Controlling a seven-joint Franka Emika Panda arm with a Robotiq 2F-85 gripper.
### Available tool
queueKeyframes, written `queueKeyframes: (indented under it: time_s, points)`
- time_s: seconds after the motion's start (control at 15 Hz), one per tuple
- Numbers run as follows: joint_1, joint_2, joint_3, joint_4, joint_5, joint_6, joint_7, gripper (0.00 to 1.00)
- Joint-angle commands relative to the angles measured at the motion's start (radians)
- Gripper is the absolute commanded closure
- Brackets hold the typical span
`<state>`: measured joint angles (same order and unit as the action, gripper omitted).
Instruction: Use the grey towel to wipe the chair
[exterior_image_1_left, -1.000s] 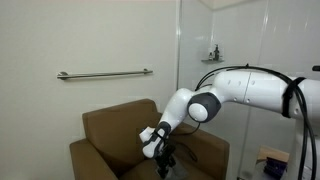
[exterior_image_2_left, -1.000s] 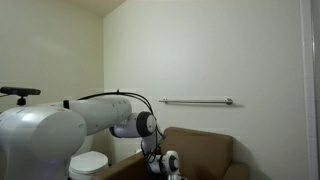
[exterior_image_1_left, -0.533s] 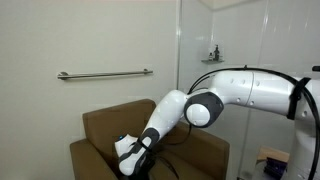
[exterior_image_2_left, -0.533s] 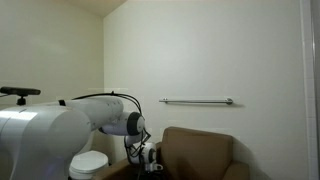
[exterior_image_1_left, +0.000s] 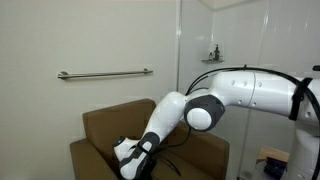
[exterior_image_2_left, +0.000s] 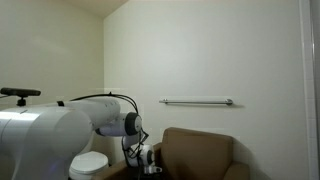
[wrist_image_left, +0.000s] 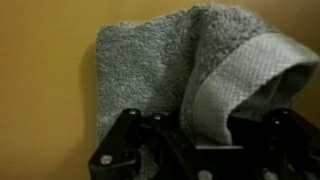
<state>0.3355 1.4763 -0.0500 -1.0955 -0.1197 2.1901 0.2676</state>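
End effector (wrist_image_left: 195, 142) clamps grey towel (wrist_image_left: 145, 70); slid across chair (exterior_image_1_left: 105, 125) seat since earlier.

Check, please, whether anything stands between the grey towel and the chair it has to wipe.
Nothing visible does. In the wrist view the grey towel, held in the hand, appears to lie against the tan upholstery of the chair, with no other object between.

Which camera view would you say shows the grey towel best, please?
The wrist view: the grey towel fills the frame, folded, against the tan chair. In both exterior views it cannot be made out at the end of the arm.
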Motion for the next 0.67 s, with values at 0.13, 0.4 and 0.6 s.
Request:
queueKeyframes:
  time_s: [0.13,0.4,0.6]
  points:
    - [-0.125,0.000,-0.084,-0.065,0.007,-0.072,0.087,0.98]
    - [-0.219,-0.003,-0.078,-0.094,0.021,-0.082,0.071,0.97]
    - [-0.232,-0.006,-0.020,-0.083,0.033,-0.054,0.028,0.97]
